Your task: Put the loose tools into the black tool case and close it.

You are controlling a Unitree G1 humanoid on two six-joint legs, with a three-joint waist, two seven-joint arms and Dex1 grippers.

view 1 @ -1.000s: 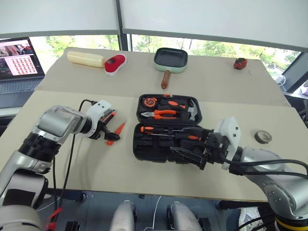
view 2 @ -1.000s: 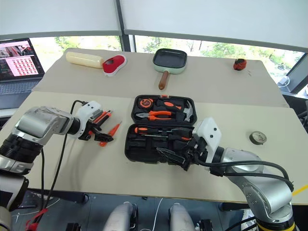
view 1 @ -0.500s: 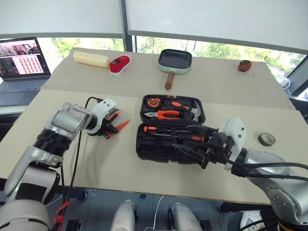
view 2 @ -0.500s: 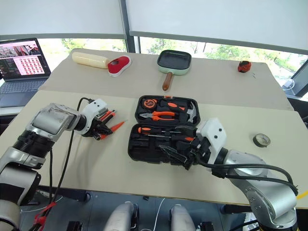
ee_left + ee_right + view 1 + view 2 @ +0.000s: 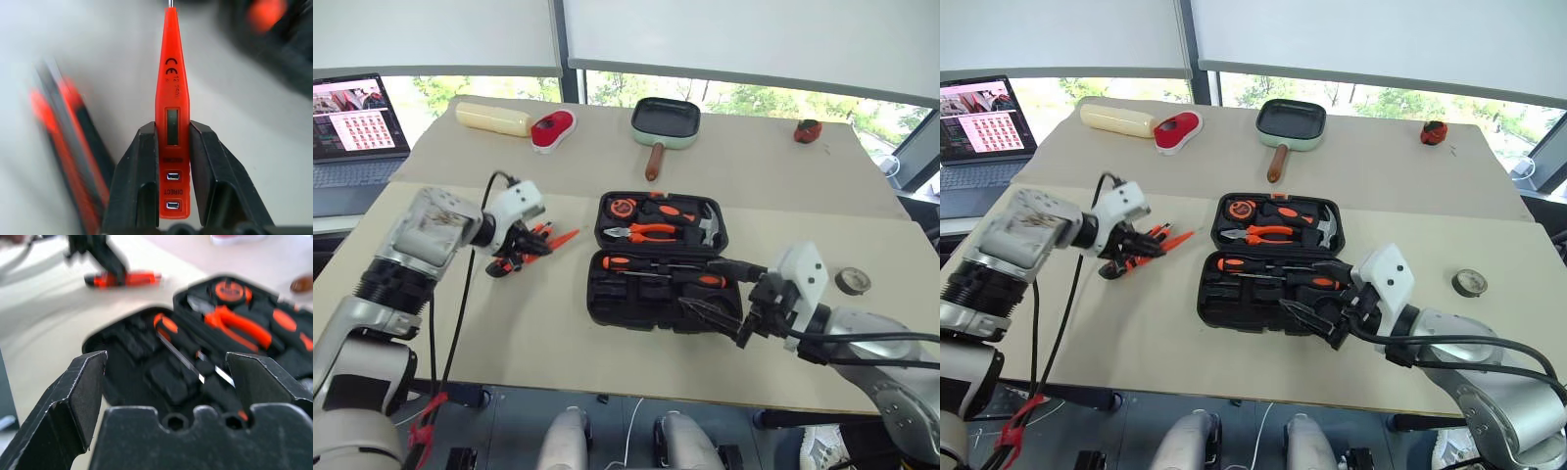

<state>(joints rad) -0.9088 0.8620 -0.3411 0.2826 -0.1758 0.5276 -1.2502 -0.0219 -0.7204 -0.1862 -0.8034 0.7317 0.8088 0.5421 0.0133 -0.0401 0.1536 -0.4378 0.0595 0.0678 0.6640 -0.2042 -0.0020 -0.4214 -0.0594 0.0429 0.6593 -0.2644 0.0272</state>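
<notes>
The small all-orange tester screwdriver (image 5: pixel 170 88) is clamped between the two black fingers of the left gripper (image 5: pixel 172 161), closed on the rear part of its flat body. In the head views this gripper (image 5: pixel 517 245) is seen left of centre, clear of the beige table top (image 5: pixel 538 333). The long axis of the tester runs straight out along the fingers, its tip (image 5: pixel 570 235) pointing toward the right of the frame.

The open black plastic clamshell tool case (image 5: pixel 658 262) lies at centre frame, directly to the right of the left gripper and near it. Its lower half holds two long screwdrivers with orange-black handles (image 5: pixel 651 267). The coming move is judged to be a carry rightward along the tester's own axis, followed by alignment with a free moulded slot; which slot fits cannot be told.

One black-orange tool (image 5: pixel 73 147) lies on the table just beside the left gripper; its kind cannot be made out.

The right gripper (image 5: pixel 729 318) is spread wide and holds nothing. It hovers at the lower right edge of the case.
</notes>
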